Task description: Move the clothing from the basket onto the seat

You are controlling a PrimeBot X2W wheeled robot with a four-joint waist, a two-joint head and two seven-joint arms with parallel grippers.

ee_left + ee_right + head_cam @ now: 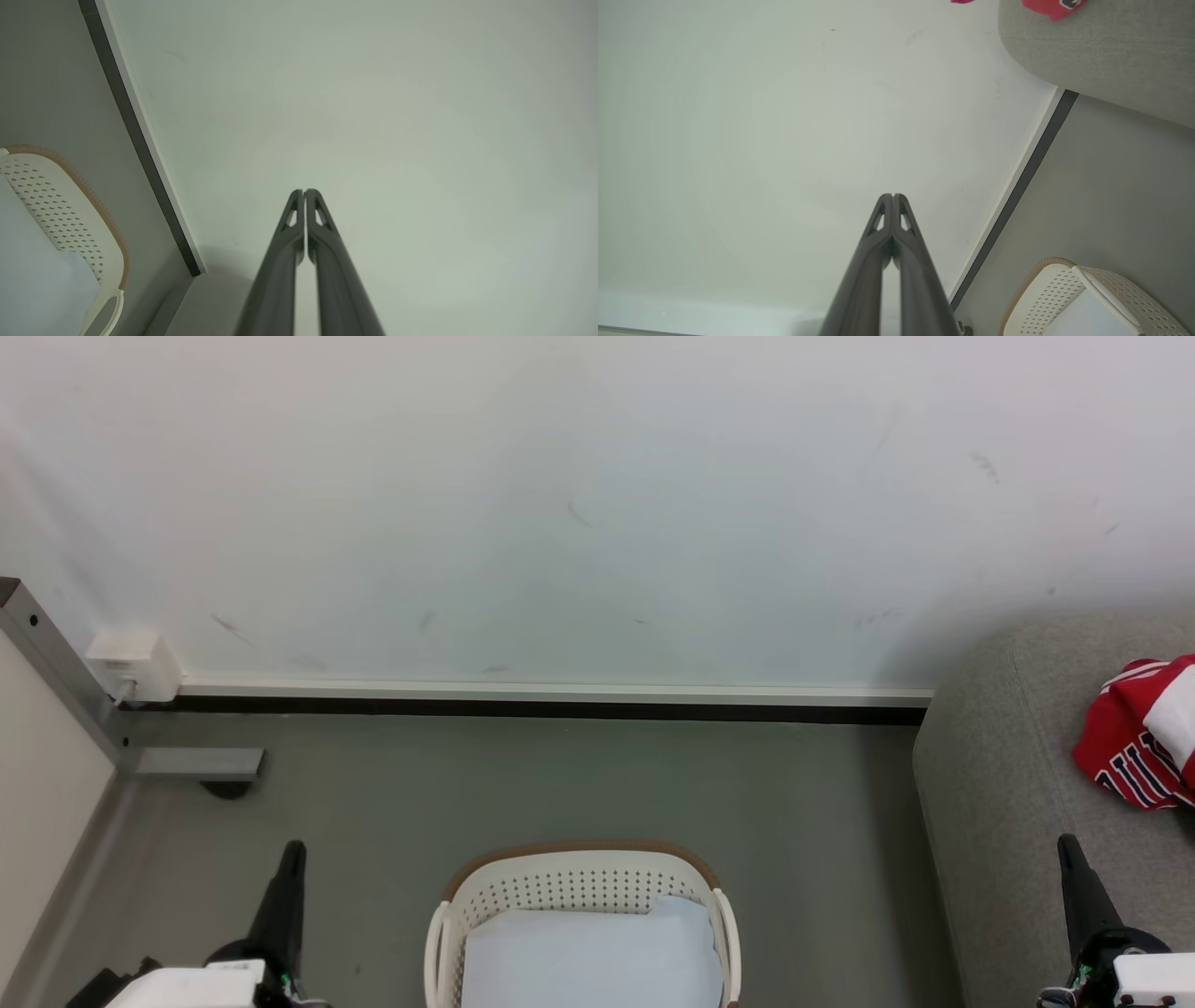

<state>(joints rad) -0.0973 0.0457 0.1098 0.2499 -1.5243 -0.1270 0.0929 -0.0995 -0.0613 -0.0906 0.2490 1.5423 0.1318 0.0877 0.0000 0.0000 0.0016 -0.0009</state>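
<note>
Closed and empty, the left gripper (292, 849) and right gripper (1068, 842) are held low on either side of the basket (579, 859), while the red jersey (1125, 747) is seen bunched on the grey seat (990, 784) at the right; the white cloth (588, 957) lying in the basket could be mistaken for clothing.

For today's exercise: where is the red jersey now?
In the head view, the red jersey lies on the grey seat at far right, outside the basket.
</note>
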